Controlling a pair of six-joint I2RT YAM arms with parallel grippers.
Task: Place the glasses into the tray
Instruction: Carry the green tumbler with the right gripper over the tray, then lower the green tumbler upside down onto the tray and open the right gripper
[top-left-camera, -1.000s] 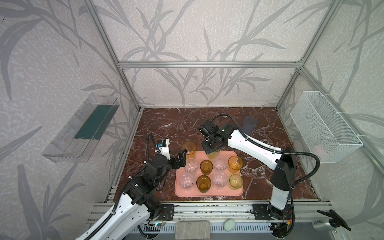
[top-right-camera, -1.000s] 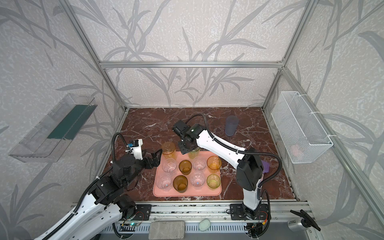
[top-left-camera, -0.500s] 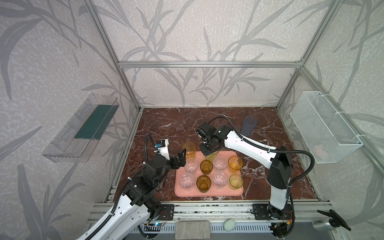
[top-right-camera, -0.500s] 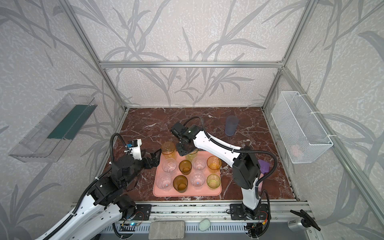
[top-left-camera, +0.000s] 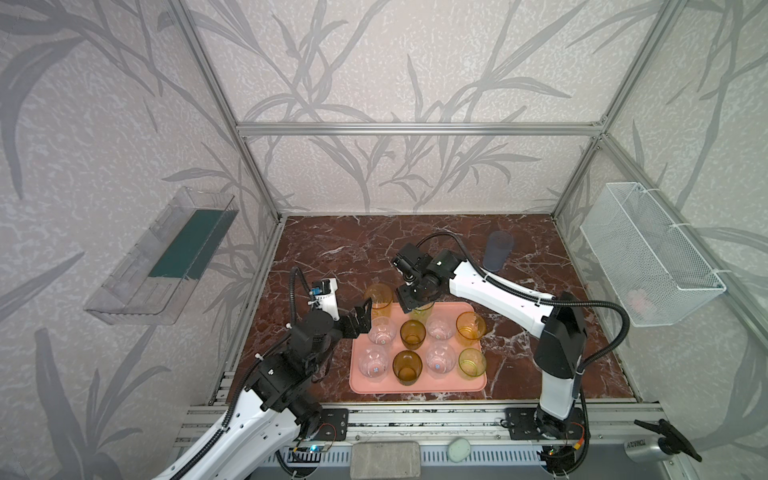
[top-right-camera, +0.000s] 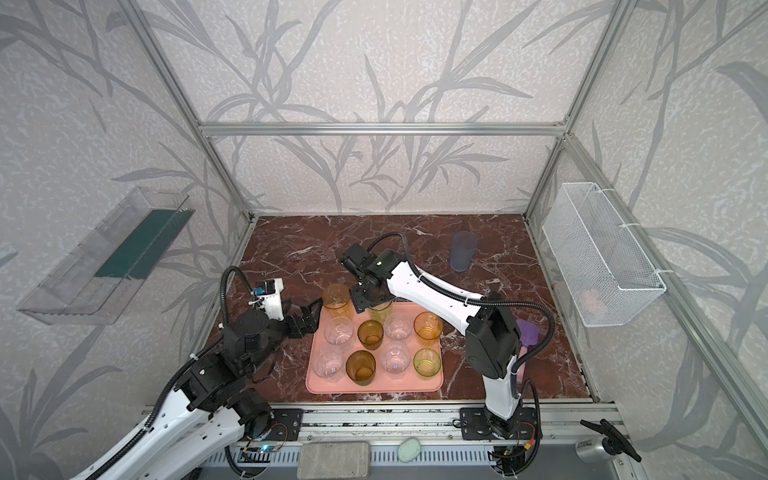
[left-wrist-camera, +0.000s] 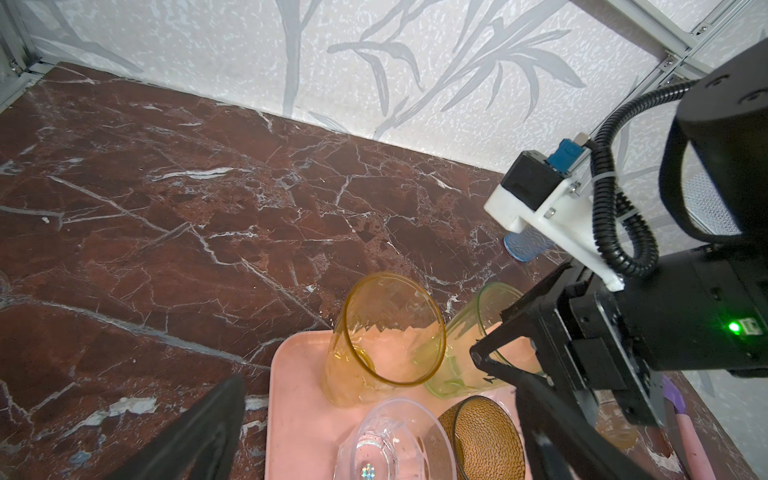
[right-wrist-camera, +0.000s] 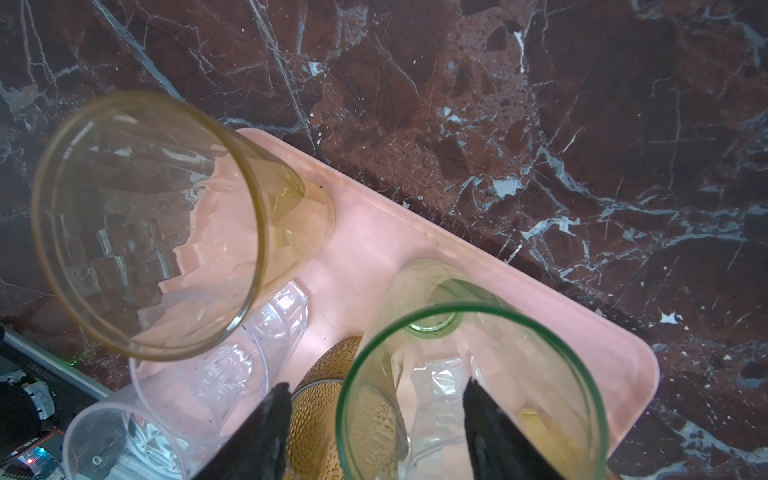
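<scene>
The pink tray (top-left-camera: 415, 386) (top-right-camera: 374, 387) holds several short glasses: clear, amber, orange and yellow-green. A tall yellow glass (top-left-camera: 379, 296) (left-wrist-camera: 386, 332) stands at its back left corner. Beside it stands a tall green glass (top-right-camera: 380, 311) (right-wrist-camera: 469, 374). My right gripper (top-left-camera: 411, 300) (right-wrist-camera: 376, 432) is open over the green glass, with one finger outside its rim and one inside, both clear of the wall. My left gripper (top-left-camera: 360, 319) (left-wrist-camera: 380, 415) hangs open at the tray's left edge, next to a clear glass (left-wrist-camera: 390, 444). A blue-purple glass (top-left-camera: 497, 251) stands on the table at the back right.
A clear plastic bin (top-left-camera: 166, 257) hangs on the left wall and a white wire basket (top-left-camera: 648, 257) on the right wall. A purple and pink object (top-right-camera: 528, 332) lies behind the right arm's upright link. The cage frame closes in the marble table.
My right gripper has shifted a little to the left over the tray's back edge, and its jaws have opened off the green glass. The left arm has not moved.
</scene>
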